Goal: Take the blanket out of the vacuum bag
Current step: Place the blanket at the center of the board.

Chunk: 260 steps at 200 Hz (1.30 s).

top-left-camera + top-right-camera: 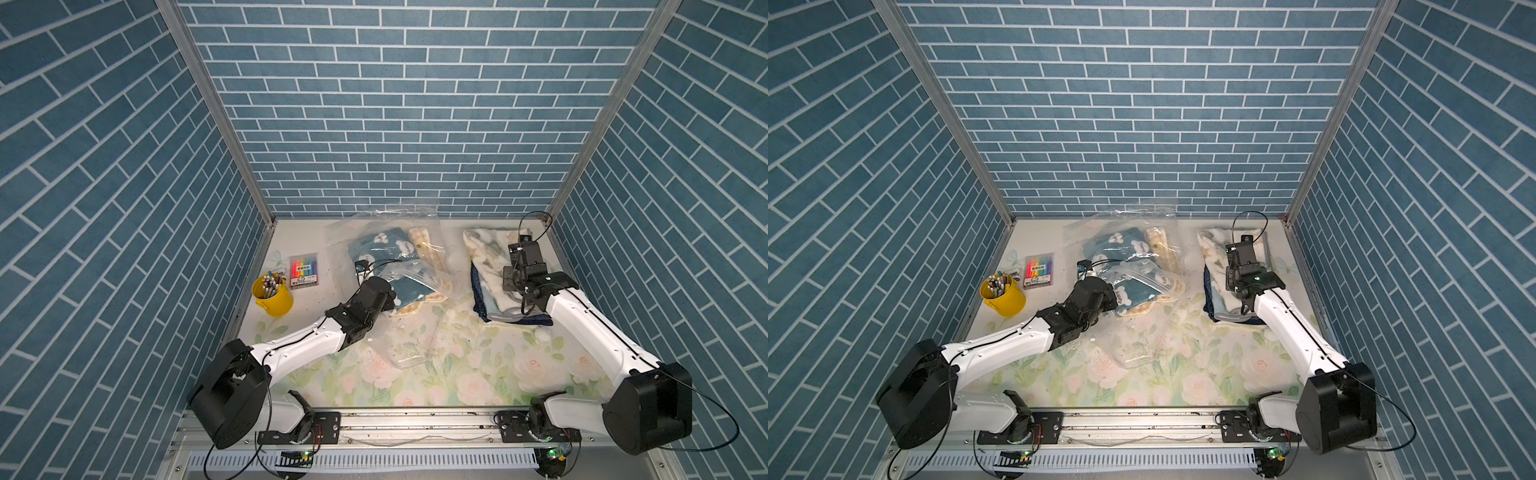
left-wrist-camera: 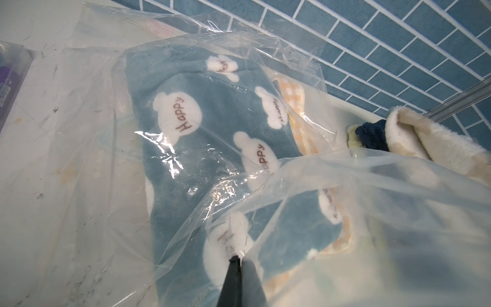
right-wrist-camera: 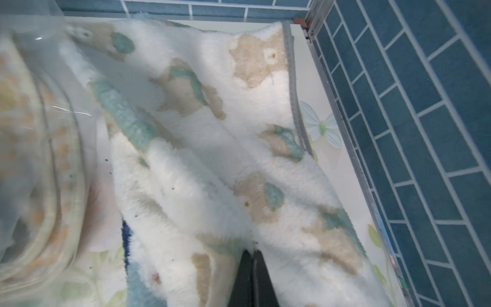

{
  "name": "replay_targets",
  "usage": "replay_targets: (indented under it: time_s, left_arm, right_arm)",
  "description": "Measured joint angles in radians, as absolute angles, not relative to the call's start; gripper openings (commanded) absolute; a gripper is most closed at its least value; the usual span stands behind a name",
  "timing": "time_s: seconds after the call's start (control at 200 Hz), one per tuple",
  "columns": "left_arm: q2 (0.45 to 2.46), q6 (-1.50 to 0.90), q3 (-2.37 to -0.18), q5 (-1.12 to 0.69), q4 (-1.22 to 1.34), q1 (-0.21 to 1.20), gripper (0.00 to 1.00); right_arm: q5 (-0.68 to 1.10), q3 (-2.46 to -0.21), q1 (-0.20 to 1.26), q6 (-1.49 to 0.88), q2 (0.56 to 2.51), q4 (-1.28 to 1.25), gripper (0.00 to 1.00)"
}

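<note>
— Where's the blanket you want?

— The blue blanket (image 2: pixel 220 127) is at the back middle of the desk (image 1: pixel 457 365), inside the clear bag (image 2: pixel 93 133). It's plush and folded, dotted with white bears that say "Happy", with a cream checked layer beside it. The plastic over it is loose and crinkled, not sucked flat.

— And your left side?

— My left fingers (image 2: pixel 239 265) are pressed together on the film right over the blanket's near corner. I judge they pinch the plastic. Whether some fleece is caught too, I can't tell. A hold there should steady the bag so the blanket can slide free.

— The other side?

— My right fingers (image 3: pixel 252 263) pinch a ridge of the white blanket (image 3: pixel 202 148). It's a fluffy one with tan and green patches, lying outside the bag on the right of the desk. That looks like the wrong cloth for this job. The blue one isn't out yet.
</note>
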<state>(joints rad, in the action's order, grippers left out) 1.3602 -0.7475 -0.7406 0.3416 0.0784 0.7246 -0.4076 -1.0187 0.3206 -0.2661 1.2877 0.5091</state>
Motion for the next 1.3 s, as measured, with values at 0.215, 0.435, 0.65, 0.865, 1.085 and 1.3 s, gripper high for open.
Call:
replay_targets:
  time_s: [0.215,0.435,0.65,0.865,1.085,1.3]
  left_arm:
    - [1.367,-0.748,-0.739,0.338,0.087,0.725,0.0]
    - [1.372,-0.748,-0.734,0.334,0.097,0.725,0.0]
    - [1.377,-0.748,-0.73,0.326,0.111,0.725,0.0]
    - [1.377,-0.748,-0.722,0.327,0.113,0.725,0.0]
    - [1.376,-0.748,-0.714,0.327,0.119,0.725,0.0]
    - [1.374,-0.747,-0.714,0.328,0.118,0.725,0.0]
  right_arm:
    - [-0.339,-0.929,0.372,-0.271,1.293,0.497,0.16]
    - [-0.3,-0.872,0.432,-0.295,1.291,0.502,0.47]
    - [-0.345,-0.872,0.461,-0.303,1.295,0.512,0.44]
    - [-0.467,-0.878,0.467,-0.326,1.386,0.525,0.37]
    - [-0.537,-0.899,0.467,-0.34,1.414,0.537,0.08]
    - [-0.542,-0.921,0.461,-0.34,1.383,0.545,0.0]
